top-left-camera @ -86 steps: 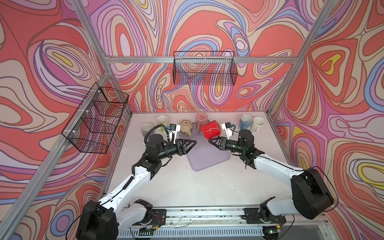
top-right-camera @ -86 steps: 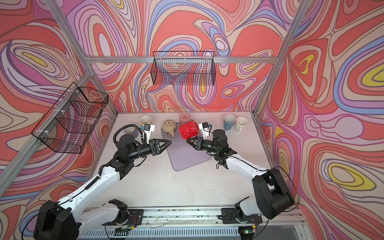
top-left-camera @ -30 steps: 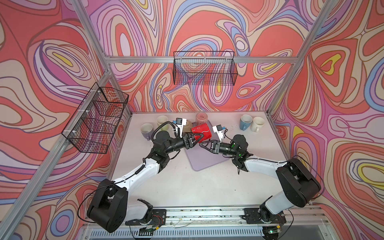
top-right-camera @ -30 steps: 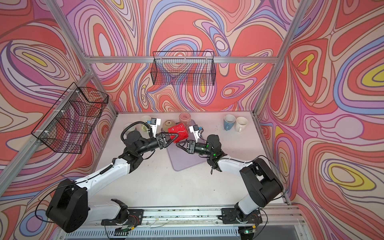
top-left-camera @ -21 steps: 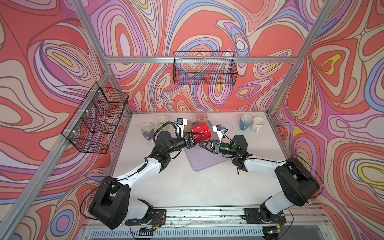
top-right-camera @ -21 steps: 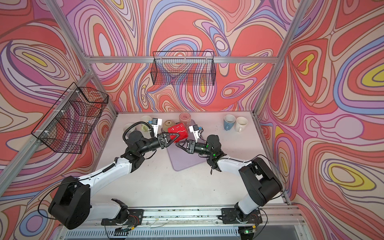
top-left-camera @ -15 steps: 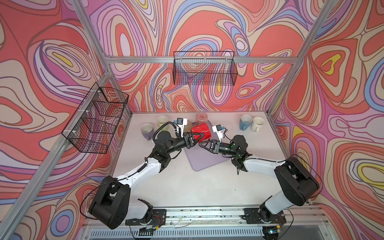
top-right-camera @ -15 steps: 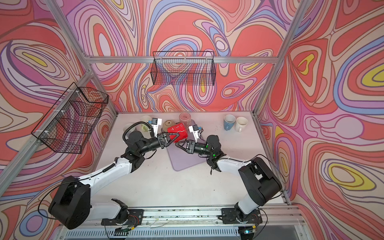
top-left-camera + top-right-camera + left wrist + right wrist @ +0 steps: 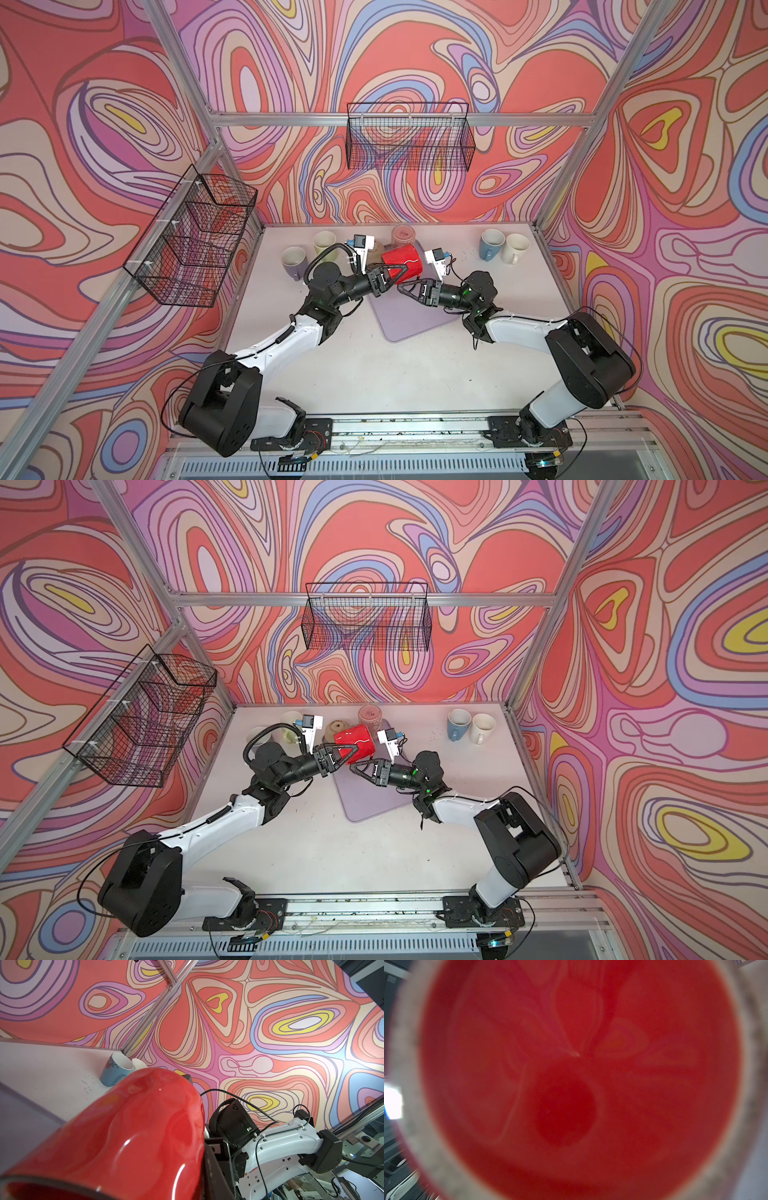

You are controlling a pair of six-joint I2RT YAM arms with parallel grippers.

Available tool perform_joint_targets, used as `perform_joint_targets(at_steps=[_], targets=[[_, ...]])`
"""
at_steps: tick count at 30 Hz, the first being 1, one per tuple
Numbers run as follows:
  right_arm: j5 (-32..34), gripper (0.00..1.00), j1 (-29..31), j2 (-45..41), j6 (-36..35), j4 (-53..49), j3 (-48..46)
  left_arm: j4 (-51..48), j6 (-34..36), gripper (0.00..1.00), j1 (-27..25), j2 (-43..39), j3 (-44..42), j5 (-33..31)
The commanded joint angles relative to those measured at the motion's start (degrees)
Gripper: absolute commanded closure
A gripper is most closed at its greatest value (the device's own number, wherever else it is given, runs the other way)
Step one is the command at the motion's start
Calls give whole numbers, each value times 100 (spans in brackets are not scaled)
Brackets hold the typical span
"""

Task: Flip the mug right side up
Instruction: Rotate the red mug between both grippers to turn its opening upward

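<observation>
In both top views, we see the glossy red ceramic mug [image 9: 401, 257] [image 9: 359, 739] tipped onto its side over the far corner of the lilac rectangular mat [image 9: 415, 320] [image 9: 370, 804], which lies on the pale tabletop [image 9: 374, 374]. The two arms meet at it. The left tool [image 9: 402, 271] [image 9: 354, 749] reaches in from the left, its fingers drawn into a narrow wedge that pinches the mug's near edge. The right tool [image 9: 402, 287] [image 9: 353, 769] comes from the right, just below the left one. Its fingers are also closed almost together against the mug's underside, though we cannot tell which part they grip. A light blue mug [image 9: 490, 245] and a cream mug [image 9: 515, 248] stand upright, side by side, near the back right corner and well apart from the arms.

In the left wrist view, the red mug [image 9: 135, 1136] fills the lower half. Its dark-edged mouth is nearest the camera and its body stretches away towards the right arm's black and white links. The light blue mug [image 9: 114, 1072] stands on the tabletop behind it. We cannot see the left tool's own fingers here.

In the right wrist view, one round end of the mug [image 9: 571, 1064] covers nearly everything. It is blurred, red, and ringed by a pale rough band. The right tool's fingers do not show here.
</observation>
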Motion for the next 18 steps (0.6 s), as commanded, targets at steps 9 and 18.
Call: perform_joint_targets(at_steps=[9, 18], targets=[[90, 73, 68, 129, -279, 344, 191, 311, -193, 100, -26, 139, 101, -178], [163, 60, 74, 121, -354, 236, 161, 47, -6, 100, -17, -31, 101, -257]])
